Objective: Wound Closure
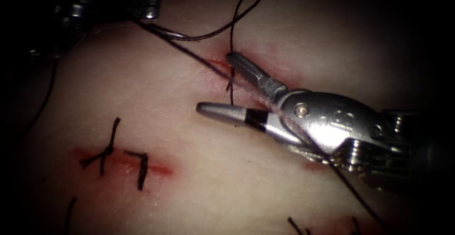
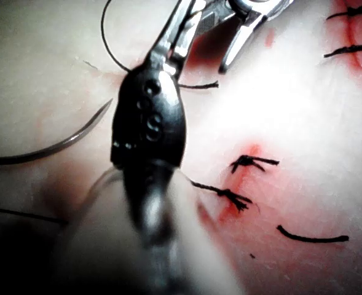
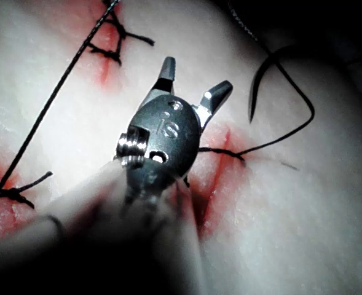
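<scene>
My right tool point(image 1: 215, 82) point(image 3: 193, 80) is spread wide and holds nothing. Its jaws stand over the open cut point(image 1: 219, 63), one to either side of it. A strand of thread point(image 1: 231, 40) comes up out of the cut between them, rises past the upper jaw into a loop, and curves back toward my left tool. A second, taut length of thread point(image 3: 50, 101) runs slantwise from my left tool, across the front of my right tool's wrist and away beyond it.

My left tool point(image 1: 154, 0) point(image 2: 184, 18) sits well beyond the right tool's tips, at the far edge of the tissue point(image 1: 189, 178). Its jaws look closed, and the taut thread ends at them, so I take it they are pinching that thread.

The needle point(image 1: 170, 33) point(image 2: 51, 147) point(image 3: 260, 80) lies loose on the tissue just beside my left tool. It is in neither tool, and its point is free of the tissue. Two tied stitches point(image 1: 109, 152) cross another cut below my right tool's lower jaw. Red fluid point(image 1: 159, 170) stains the tissue around them.
</scene>
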`<state>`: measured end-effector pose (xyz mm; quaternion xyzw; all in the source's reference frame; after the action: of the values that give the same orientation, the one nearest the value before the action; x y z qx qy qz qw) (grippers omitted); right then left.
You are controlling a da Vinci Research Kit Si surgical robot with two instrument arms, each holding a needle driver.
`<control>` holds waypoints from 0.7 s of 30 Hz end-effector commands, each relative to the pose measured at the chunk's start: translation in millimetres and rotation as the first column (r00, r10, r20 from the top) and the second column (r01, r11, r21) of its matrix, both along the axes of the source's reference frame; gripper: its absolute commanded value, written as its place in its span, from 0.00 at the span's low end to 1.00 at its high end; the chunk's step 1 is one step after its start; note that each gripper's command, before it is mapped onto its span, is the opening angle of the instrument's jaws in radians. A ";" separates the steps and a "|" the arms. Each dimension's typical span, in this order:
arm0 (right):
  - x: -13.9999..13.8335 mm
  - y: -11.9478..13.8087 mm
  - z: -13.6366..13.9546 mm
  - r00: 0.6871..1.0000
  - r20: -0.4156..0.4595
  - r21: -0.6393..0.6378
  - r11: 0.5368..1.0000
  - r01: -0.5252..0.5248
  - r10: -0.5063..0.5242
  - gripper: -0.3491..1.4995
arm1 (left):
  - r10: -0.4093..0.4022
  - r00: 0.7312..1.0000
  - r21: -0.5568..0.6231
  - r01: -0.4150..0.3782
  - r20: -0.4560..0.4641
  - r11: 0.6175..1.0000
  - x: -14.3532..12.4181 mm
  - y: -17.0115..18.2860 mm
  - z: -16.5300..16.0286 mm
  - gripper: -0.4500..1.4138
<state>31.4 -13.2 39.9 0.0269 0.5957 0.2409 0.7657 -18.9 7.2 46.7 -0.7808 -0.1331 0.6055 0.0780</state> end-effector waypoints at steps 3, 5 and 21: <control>0.6 2.0 2.0 1.000 0.001 -0.011 1.000 -0.006 0.006 0.55 | 0.027 1.000 0.038 -0.026 -0.010 0.999 -0.2 -2.2 1.7 0.00; 0.6 2.5 2.6 1.000 0.000 -0.014 1.000 -0.008 0.008 0.55 | 0.051 0.998 0.060 -0.050 -0.024 0.997 -0.2 -3.6 2.4 0.00; 0.4 6.4 4.9 0.962 -0.268 0.107 0.991 0.079 -0.047 0.04 | 0.108 0.979 -0.045 -0.117 -0.171 0.992 -1.7 -5.0 9.7 0.00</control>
<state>30.8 -7.1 44.6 0.1286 0.6778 0.2431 0.6819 -20.3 2.6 56.5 -0.7194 -0.1508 0.6773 0.0322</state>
